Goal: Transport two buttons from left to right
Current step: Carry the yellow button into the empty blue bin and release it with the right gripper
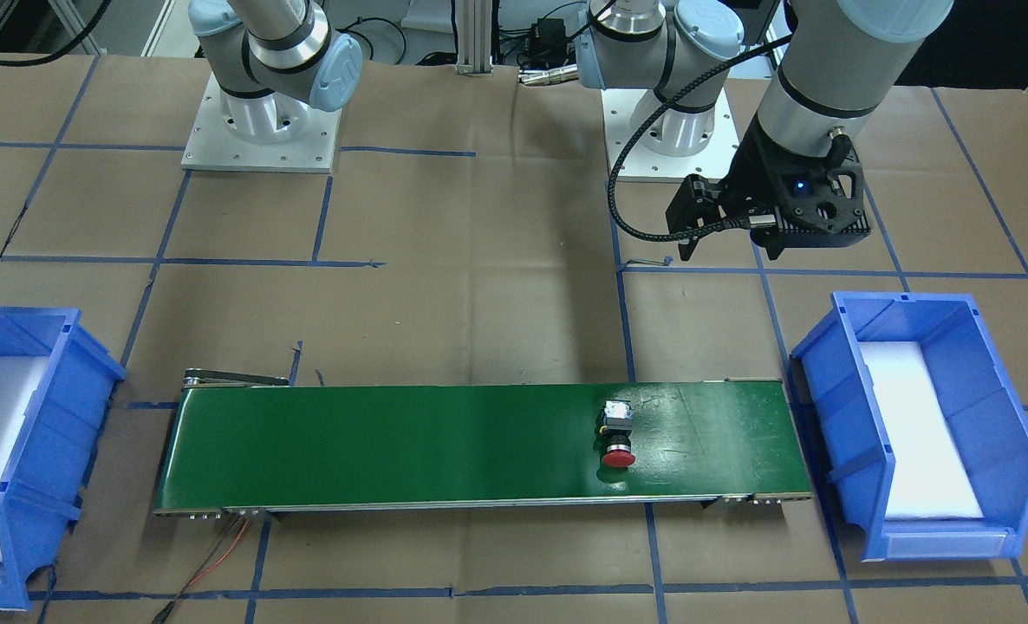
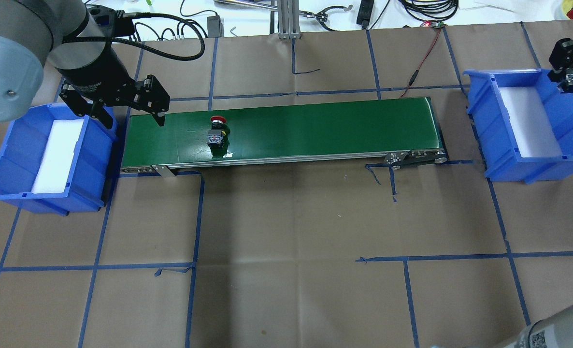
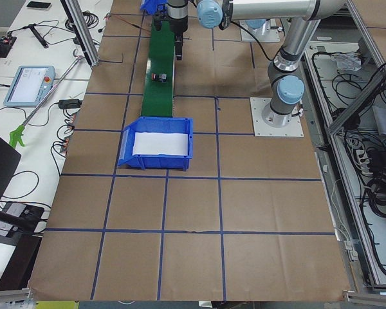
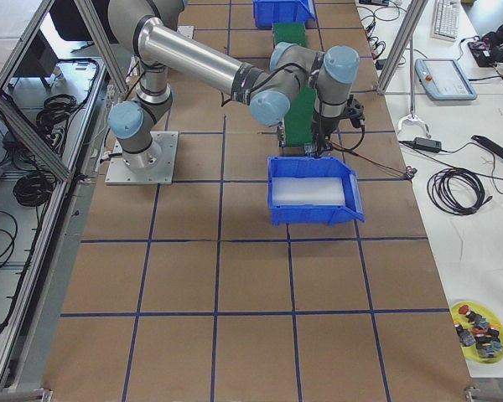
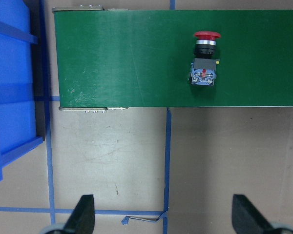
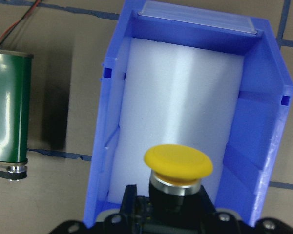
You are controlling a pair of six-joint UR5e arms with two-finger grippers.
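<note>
Only on wrist view: yellow button [image 6: 178, 165]

so the belt [image 2: 315, 125] is sitting between the left bin [image 2: 93, 159] and right bin [image 2: 533, 169], one button [image 2: 216, 133] is lying on it toward the left end, and the second button [image 6: 178, 168] is hanging in the right gripper [image 2: 570, 79] over the right bin.

I stand by a large table [image 2: 286, 299] covered with brown paper, and blue tape lines [image 2: 460, 256] divide it into squares. Aluminium posts [image 3: 81, 32] rise at its edges. Beside it, a white bench [image 4: 478, 268] carries black cables [image 4: 437, 191]. The light is even.
</note>
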